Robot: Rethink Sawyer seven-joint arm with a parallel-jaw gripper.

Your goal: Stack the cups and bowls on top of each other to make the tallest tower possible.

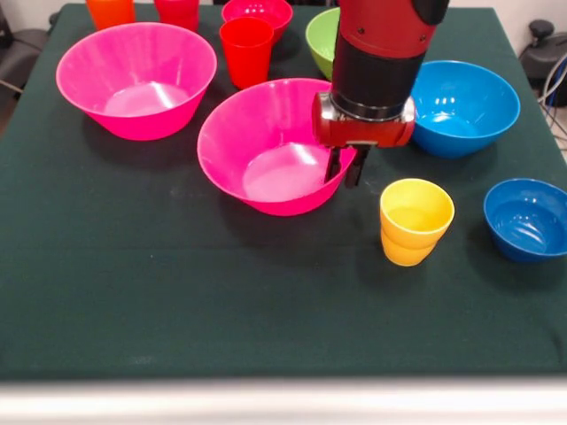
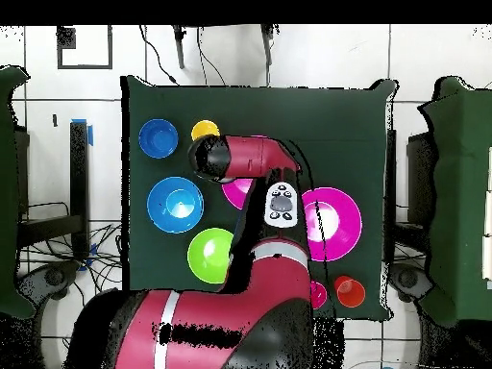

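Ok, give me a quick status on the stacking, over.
Gripper straddling near pink bowl's rim, fingers apart, not closed. No tower yet; yellow cup stands alone beside it. Nothing blocking.

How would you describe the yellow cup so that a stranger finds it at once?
On the dark green table, look beside the pink bowl under the robot's hand. The yellow cup stands upright toward the small dark blue bowl. It is the only yellow thing.

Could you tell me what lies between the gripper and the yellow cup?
Nothing: in the front view only bare dark table separates the gripper, at the pink bowl's rim, from the yellow cup.
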